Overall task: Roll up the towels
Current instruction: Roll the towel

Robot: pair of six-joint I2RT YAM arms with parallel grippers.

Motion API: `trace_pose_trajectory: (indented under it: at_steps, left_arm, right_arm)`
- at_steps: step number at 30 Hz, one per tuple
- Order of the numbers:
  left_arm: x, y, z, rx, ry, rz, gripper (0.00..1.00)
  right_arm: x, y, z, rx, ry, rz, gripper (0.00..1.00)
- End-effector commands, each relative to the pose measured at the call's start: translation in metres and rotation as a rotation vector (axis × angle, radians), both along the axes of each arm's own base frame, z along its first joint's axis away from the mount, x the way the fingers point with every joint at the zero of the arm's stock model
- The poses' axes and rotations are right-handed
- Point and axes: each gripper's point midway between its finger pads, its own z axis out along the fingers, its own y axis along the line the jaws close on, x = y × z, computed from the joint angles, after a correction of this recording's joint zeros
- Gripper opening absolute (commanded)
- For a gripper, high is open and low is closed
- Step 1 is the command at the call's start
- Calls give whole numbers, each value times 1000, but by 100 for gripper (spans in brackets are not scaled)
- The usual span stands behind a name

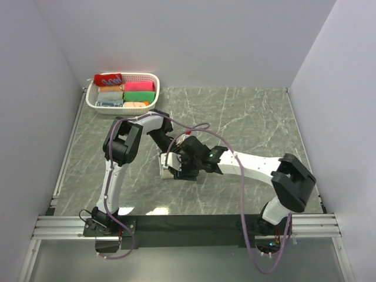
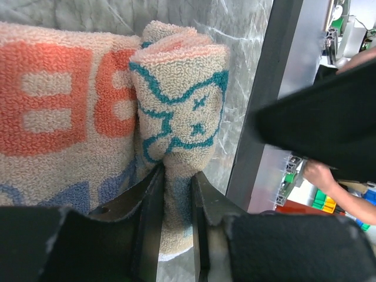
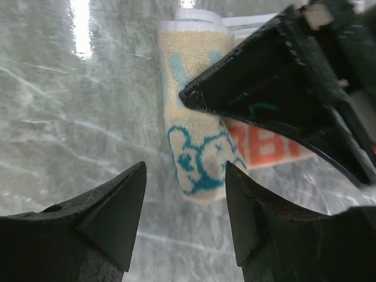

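Task item: a cream towel with orange letters and blue marks is laid on the table, just off centre toward 7 o'clock in the top view.
Rolled part: 1 edge is wound into a roll marked with a teal cartoon figure; in the left wrist view it is set at 3 o'clock of the flat part, touching it.
Left hand: the left gripper is clamped on the middle of the roll, with both fingers pressed into the pile.
Right hand: the right gripper is spread wide and nothing is grasped; the end of the roll is seen in the gap, touched by neither finger.
Reach: the left arm is brought over the towel from 11 o'clock, and the right arm is stretched in from 3 o'clock; the 2 wrists are crowded together above the towel.
Right wrist view: part of the towel at 2 o'clock is covered by the left arm's black body.
Far corner: a white basket is set at 11 o'clock on the table, well apart from the towel.
Contents: rolled towels in red, pink, green and orange are packed inside it.
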Motion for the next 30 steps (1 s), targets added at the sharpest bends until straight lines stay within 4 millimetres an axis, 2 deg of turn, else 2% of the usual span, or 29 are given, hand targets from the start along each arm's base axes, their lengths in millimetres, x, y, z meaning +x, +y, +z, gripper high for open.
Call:
trace_pose_trajectory:
  at_steps: [1, 5, 7, 10, 11, 12, 13, 14, 15, 19, 21, 22, 23, 24, 26, 27, 28, 30]
  left_arm:
    - [17, 30, -60, 131, -152, -136, 27]
    - [19, 29, -59, 126, -155, -136, 29]
    - [19, 29, -59, 126, -160, -135, 29]
    - [18, 31, -58, 123, -160, -128, 31]
    - [19, 32, -58, 118, -166, -125, 31]
    - [18, 35, -58, 121, -162, -115, 33]
    - [20, 36, -55, 116, -175, -105, 35]
    - [21, 37, -53, 107, -179, -90, 37]
    - [22, 40, -49, 81, -165, -52, 43]
    - [42, 48, -12, -30, -205, 93, 52]
    - [55, 63, 2, -58, -226, 174, 56]
    - [62, 64, 17, -99, -255, 213, 57]
    - [68, 69, 24, -114, -272, 243, 57]
    - [78, 82, 36, -132, -302, 297, 59]
    - [87, 93, 52, -164, -323, 364, 60]
    - [95, 109, 58, -167, -337, 421, 60]
    - [97, 112, 68, -191, -353, 444, 61]
    - [103, 141, 77, -191, -381, 538, 61]
  right_arm:
    - [11, 25, 7, 69, -61, 42, 63]
    - [8, 30, -13, 29, -39, 76, 64]
    - [8, 28, -29, -6, -24, 81, 63]
    - [6, 26, -47, -55, -5, 99, 50]
    - [3, 24, -56, -78, 14, 103, 45]
    - [2, 22, -59, -90, 22, 114, 29]
    - [0, 20, -62, -103, 30, 128, 18]
    - [-8, 17, -65, -112, 63, 147, 9]
    - [-11, 17, -65, -113, 79, 156, 0]
    - [-26, 20, -57, -112, 173, 190, 0]
    - [-37, 16, -61, -139, 243, 202, 0]
    - [-37, 20, -57, -137, 260, 197, 0]
    - [-42, 15, -60, -166, 299, 193, 0]
    - [-46, 17, -58, -164, 328, 190, 0]
    - [-50, 17, -57, -188, 376, 173, 0]
    - [-51, 17, -55, -196, 399, 154, 0]
    - [-51, 24, -49, -181, 418, 148, 0]
    - [-58, 20, -53, -223, 500, 100, 0]
